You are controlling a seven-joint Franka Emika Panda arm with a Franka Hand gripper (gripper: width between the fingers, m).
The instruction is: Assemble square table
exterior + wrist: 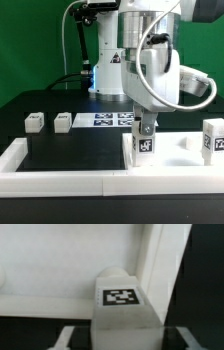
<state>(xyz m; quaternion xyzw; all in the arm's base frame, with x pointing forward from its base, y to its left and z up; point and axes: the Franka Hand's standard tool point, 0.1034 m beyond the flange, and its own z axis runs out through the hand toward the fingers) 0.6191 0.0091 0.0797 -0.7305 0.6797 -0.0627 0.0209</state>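
My gripper [147, 126] is shut on a small white leg [146, 143] with a black-and-white tag. It holds the leg upright at the near left corner of the white square tabletop [182, 152]. In the wrist view the leg [121, 303] runs down between my fingers [68, 339], with the tabletop [70, 258] and its raised rim [155, 258] behind it. I cannot see the leg's lower end or how it meets the slab. A second leg [212, 138] stands upright at the tabletop's right side. Two more legs [36, 121] [63, 121] lie on the black table at the exterior view's left.
The marker board [105, 119] lies flat behind the tabletop, near the arm's base. A long white border rail [90, 181] runs along the front and turns up the left side. A black mat lies between the rail and the loose legs.
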